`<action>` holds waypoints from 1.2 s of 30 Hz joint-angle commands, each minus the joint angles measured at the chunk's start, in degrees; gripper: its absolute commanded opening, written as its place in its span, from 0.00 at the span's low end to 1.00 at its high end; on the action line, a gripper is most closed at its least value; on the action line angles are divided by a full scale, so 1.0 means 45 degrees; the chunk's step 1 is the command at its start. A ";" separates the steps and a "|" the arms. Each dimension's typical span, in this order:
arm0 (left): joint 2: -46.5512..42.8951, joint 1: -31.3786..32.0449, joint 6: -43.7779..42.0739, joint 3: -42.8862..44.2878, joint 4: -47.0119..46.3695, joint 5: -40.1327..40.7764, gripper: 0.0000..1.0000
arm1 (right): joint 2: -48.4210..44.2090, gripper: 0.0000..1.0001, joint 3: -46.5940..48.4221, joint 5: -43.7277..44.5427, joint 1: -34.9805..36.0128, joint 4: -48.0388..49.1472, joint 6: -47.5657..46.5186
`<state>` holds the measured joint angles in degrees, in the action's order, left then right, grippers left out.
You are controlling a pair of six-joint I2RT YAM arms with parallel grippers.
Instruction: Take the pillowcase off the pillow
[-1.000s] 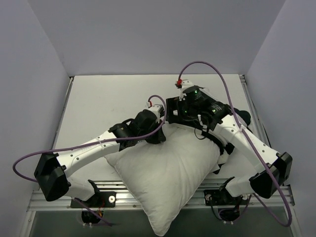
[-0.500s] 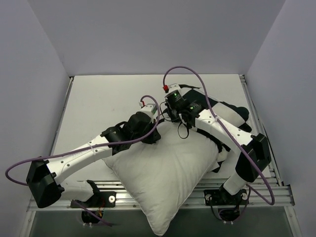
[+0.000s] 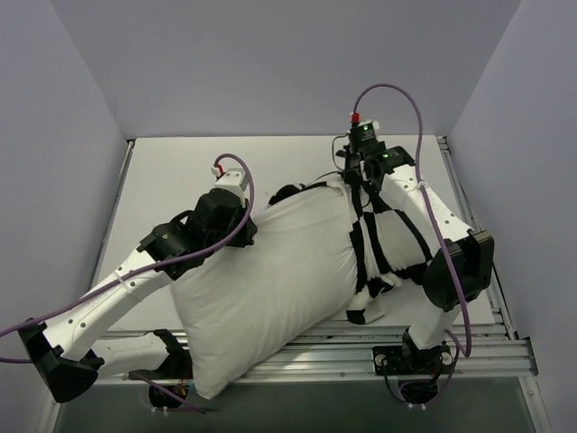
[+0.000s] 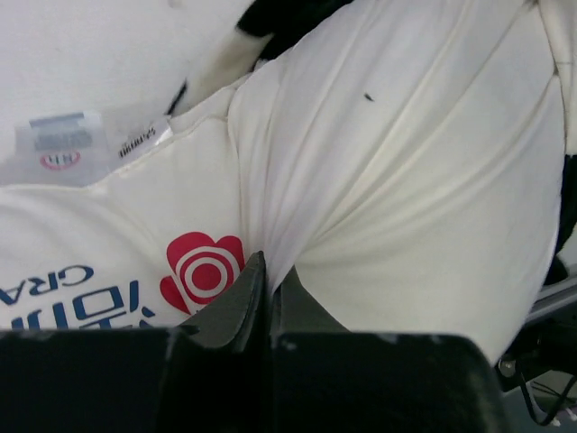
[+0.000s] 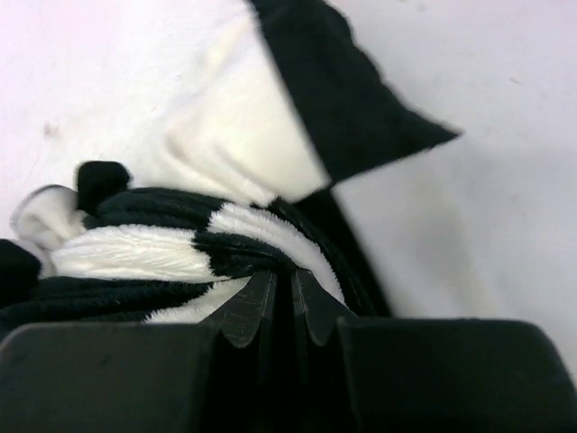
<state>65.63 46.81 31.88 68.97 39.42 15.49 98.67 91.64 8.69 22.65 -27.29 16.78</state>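
Observation:
The plump white pillow [image 3: 270, 280] lies slantwise across the table, its near corner hanging over the front rail. The black and white checked pillowcase [image 3: 383, 244] is bunched around its right end only. My left gripper [image 3: 242, 227] sits at the pillow's left upper edge. In the left wrist view it [image 4: 270, 266] is shut on a fold of the pillow [image 4: 406, 162], next to a red printed logo and the sewn label [image 4: 63, 144]. My right gripper [image 3: 353, 178] is at the far right. In the right wrist view it [image 5: 284, 275] is shut on the pillowcase [image 5: 180, 248].
The white table [image 3: 171, 171] is boxed in by grey walls on the left, back and right. An aluminium rail [image 3: 460, 347] runs along the near edge. Purple cables loop above both wrists.
My right gripper has shut on the pillowcase and drawn it back to the far right. The left arm has pulled the pillow leftwards, with most of the white cushion still bare.

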 commanded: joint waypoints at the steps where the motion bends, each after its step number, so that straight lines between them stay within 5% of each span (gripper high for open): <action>1: -0.1984 -0.0714 -0.1166 0.1995 0.4051 0.3920 0.02 | -0.0423 0.00 0.0769 0.3831 -0.2922 -0.0342 0.0236; 11: -0.3313 -0.0734 -0.1322 0.1238 0.4504 0.4488 0.02 | -0.1884 0.00 -0.0283 0.1219 -0.3628 0.0437 0.0393; 16: -0.3002 -0.0714 -0.1498 0.0124 0.2731 0.3495 0.02 | -0.3566 0.00 -0.2292 -0.3776 -0.3085 0.2722 0.0645; 22: -0.1870 -0.0811 -0.1479 -0.0522 0.1048 0.3823 0.02 | -0.5129 0.31 -0.3252 -0.3376 -0.1539 0.2900 0.0940; 28: -0.0132 -0.2255 -0.1498 0.0043 -0.0376 0.3651 0.02 | -0.6808 0.49 -0.5341 -0.3649 -0.1168 0.3135 0.1136; 32: 0.0844 -0.2589 -0.2277 0.0941 -0.1142 0.3045 0.27 | -0.7668 0.53 -0.6533 -0.3805 -0.0914 0.3114 0.1018; 33: 0.0924 -0.2550 -0.2743 0.1175 -0.1317 0.2830 0.56 | -0.7824 0.53 -0.7057 -0.3825 -0.0855 0.3096 0.1018; 36: 0.0828 -0.2201 -0.3664 0.1743 -0.1512 0.1756 0.87 | -0.8488 0.53 -0.7976 -0.3670 -0.0855 0.3095 0.1096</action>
<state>70.87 35.53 20.36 71.59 39.03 26.33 63.40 58.63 -8.99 18.48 -14.17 21.52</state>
